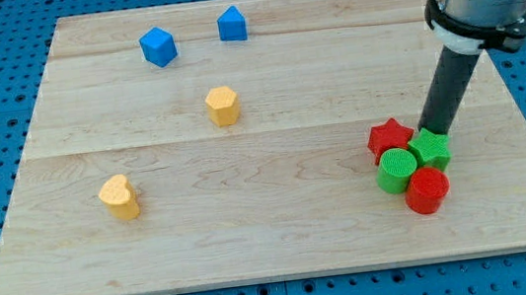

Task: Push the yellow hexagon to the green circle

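Note:
The yellow hexagon (222,105) sits left of the board's middle, toward the view's top. The green circle (397,170) stands at the view's lower right, in a tight cluster with a red star (389,136), a green star-like block (432,148) and a red circle (428,189). My tip (432,132) rests at the upper edge of that cluster, between the red star and the green star-like block, far to the right of the yellow hexagon.
A yellow heart (120,197) lies at the view's lower left. Two blue blocks (158,47) (232,24) sit near the top edge. The wooden board (284,244) lies on a blue pegboard.

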Available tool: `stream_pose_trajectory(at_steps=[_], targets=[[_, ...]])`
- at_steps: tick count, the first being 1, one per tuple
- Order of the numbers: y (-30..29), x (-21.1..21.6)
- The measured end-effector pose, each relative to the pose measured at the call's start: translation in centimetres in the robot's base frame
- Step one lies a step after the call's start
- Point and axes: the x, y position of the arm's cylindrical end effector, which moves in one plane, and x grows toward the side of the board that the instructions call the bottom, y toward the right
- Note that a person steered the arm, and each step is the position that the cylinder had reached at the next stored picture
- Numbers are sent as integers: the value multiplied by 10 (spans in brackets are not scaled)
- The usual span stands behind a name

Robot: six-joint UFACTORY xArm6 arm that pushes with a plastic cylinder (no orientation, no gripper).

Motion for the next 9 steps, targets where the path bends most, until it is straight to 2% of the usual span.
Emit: stream_pose_trajectory(at_steps=[1,3,4,5,6,7,8,9], targets=[[-9,-59],[-152,-110],[-222,-108],[-222,-63],[-181,-23],[-229,-66],[-264,-65],[-264,-28]])
